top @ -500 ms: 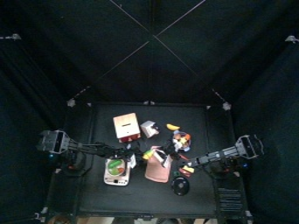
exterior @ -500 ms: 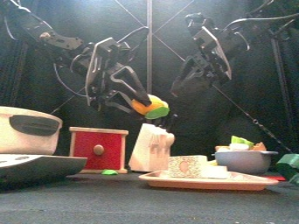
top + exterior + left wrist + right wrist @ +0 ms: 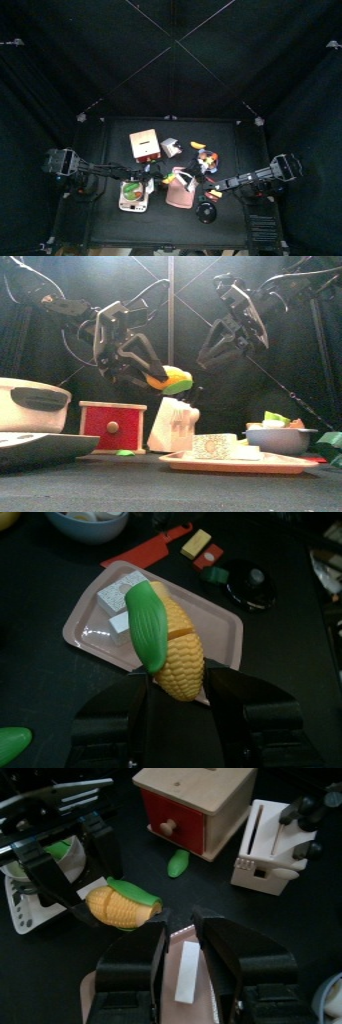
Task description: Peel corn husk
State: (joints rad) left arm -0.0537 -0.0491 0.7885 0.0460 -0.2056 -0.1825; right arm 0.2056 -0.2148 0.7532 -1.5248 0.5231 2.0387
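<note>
The left claw point(image 3: 171, 707) is clamping the corn point(image 3: 170, 647) by its lower end, holding it up in the air above the table point(image 3: 120, 491). In the left wrist view the cob is filling the middle of the frame, yellow kernels showing on one side and a green husk point(image 3: 150, 630) strip lying along the other. Below it, in the upper middle of that frame, a pink tray point(image 3: 94, 617) is sitting on the table.

In the front view the corn point(image 3: 171, 381) is hanging at the centre of the frame, just above a white block point(image 3: 171, 424), with the left claw point(image 3: 144, 368) gripping it from the left. The right claw point(image 3: 225, 344) is hovering in the upper right of centre, near the corn but apart from it, its jaws standing partly open and holding nothing. In the right wrist view the right claw point(image 3: 179, 958) is rising from the bottom edge with the corn point(image 3: 118, 906) at left of centre beyond it.

Along the lower part of the front view, a red box point(image 3: 112, 426) is standing left of the white block, a white cooker point(image 3: 34, 404) is sitting at the far left, the tray point(image 3: 234, 464) is lying lower right of centre, and a bowl point(image 3: 281, 438) is sitting at the right.

From above, both arms are meeting over the lower middle of the table, the corn point(image 3: 147, 181) small between them.
</note>
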